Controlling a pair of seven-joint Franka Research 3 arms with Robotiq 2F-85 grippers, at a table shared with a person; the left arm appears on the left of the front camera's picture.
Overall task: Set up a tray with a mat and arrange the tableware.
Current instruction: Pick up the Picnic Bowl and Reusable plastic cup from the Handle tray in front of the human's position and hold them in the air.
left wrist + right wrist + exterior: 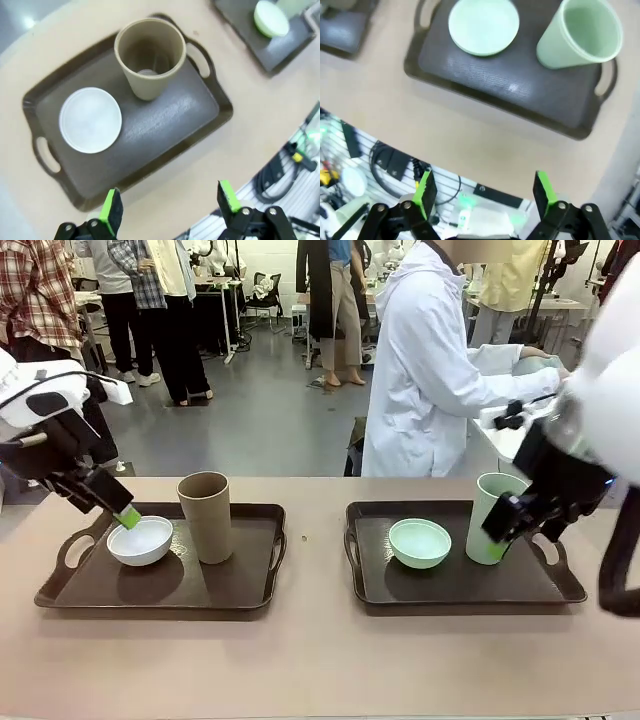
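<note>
— Where's the tableware?
— White bowl just left of the tan-brown cup; mint bowl and mint cup well right of it.
— Your hands?
— My left gripper and right gripper are wide open and empty, plainest in my wrist views.

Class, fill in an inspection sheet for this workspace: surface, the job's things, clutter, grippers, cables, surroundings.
Surface: tan table with two dark trays side by side, left tray and right tray.
Job's things: white bowl and tan cup upright on the left tray; mint bowl and mint cup upright on the right tray.
Clutter: one small speck between the trays.
Grippers: left gripper open, empty; right gripper open, empty.
Cables: dark cables below the table's near edge.
Surroundings: person in white coat at the far side; other people standing beyond.
</note>
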